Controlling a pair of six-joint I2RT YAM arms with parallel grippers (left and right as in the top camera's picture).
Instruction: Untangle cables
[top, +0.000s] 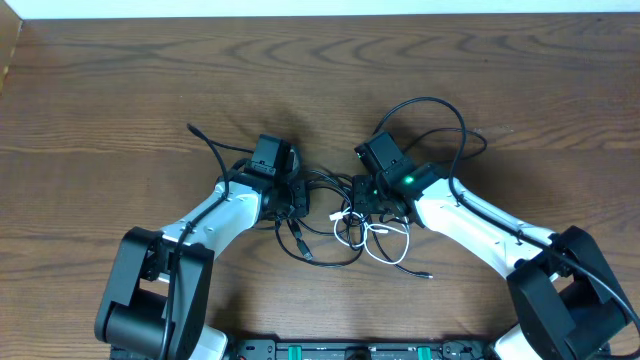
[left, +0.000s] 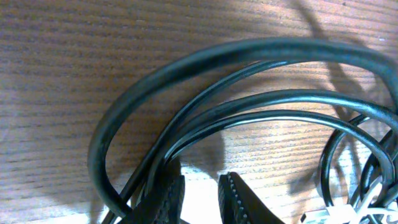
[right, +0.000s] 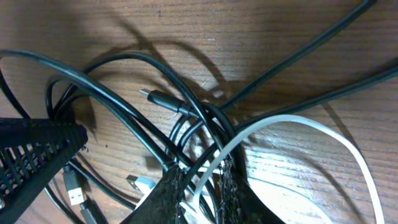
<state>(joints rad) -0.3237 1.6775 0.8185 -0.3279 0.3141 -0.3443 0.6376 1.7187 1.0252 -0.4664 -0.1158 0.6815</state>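
We think the job is only near its start. The long thin black cords (right: 298, 53) and the short thin white cord (right: 292, 119) lie in one messy heap on the brown wooden table (top: 120, 80). No cord lies free by itself yet. The heap sits between the two pincers and partly under them.

The right pincer (right: 202, 171) is closing on the short thin white cord. A black cord or two lie close by it. The left pincer (left: 200, 183) has its jaws a little apart. Black cords bunch up right by one of its fingers, but we cannot tell if it holds any of them.

So all the pulling apart is left to do. Just ahead of the right pincer, black cords cross the white one in a knot. A small black plug (right: 163, 101) pokes out there and could catch on a loop. A flat silver plug (right: 140, 182) lies just beside that pincer too. The two pincers are near each other, so they could bump.
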